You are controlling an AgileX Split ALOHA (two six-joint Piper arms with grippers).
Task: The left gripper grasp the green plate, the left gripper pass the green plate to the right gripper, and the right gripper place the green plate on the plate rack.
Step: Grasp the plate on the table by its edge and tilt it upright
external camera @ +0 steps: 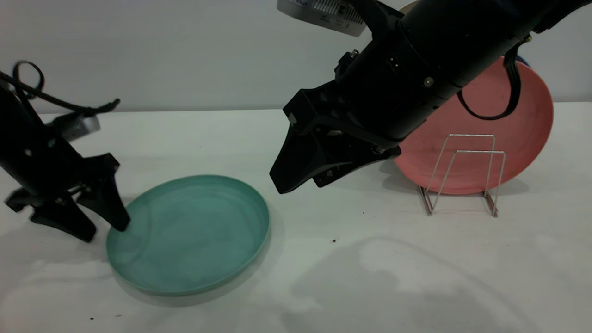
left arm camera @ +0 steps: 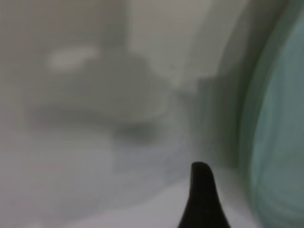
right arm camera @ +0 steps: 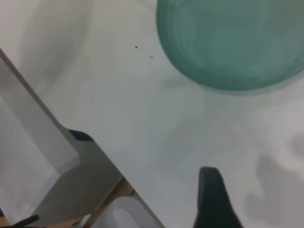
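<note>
Left gripper (external camera: 95,222) spread, straddling near rim of green plate (external camera: 189,233) lying flat on table (external camera: 370,268), apparently for an edge grasp; right gripper (external camera: 300,178) waits above, fingers' state unclear

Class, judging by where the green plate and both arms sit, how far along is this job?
Nothing is done yet. The green plate lies flat on the table. In hand: the left gripper, tool open, straddles its rim. Left: lifting, handover to the right gripper hovering above, then racking in the plate rack beside the pink plate.
</note>
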